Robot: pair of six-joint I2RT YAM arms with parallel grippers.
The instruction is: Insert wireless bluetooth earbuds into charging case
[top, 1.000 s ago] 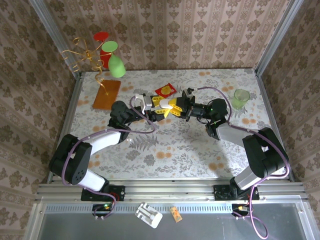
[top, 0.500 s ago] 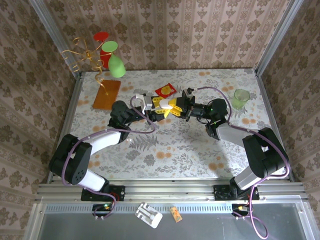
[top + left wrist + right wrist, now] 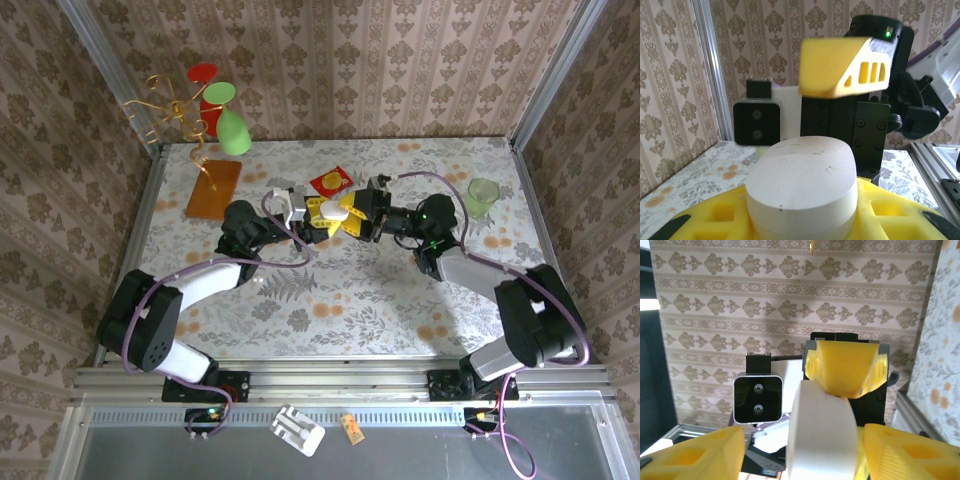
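From their bases at the near edge, both arms are stretched toward the middle of the table (image 3: 350, 290), where the grippers are brought nose to nose above the surface. The charging case (image 3: 802, 175), a white oval pebble with its lid seam shut, is clamped between the yellow fingers of the left gripper (image 3: 320, 214). It is held up toward the other arm, apparently so that the lid can be worked on. The right gripper (image 3: 354, 213) is spread wide and set astride the case. A gap is seen on each side in the right wrist view, so nothing is gripped by it. Whether the wireless bluetooth earbuds are already inside cannot be told. Just beyond the grippers a red packet (image 3: 331, 181) is laid flat. A green cup (image 3: 482, 196) is stood at the far right and an orange slab (image 3: 212, 188) at the far left, both well apart from the work.
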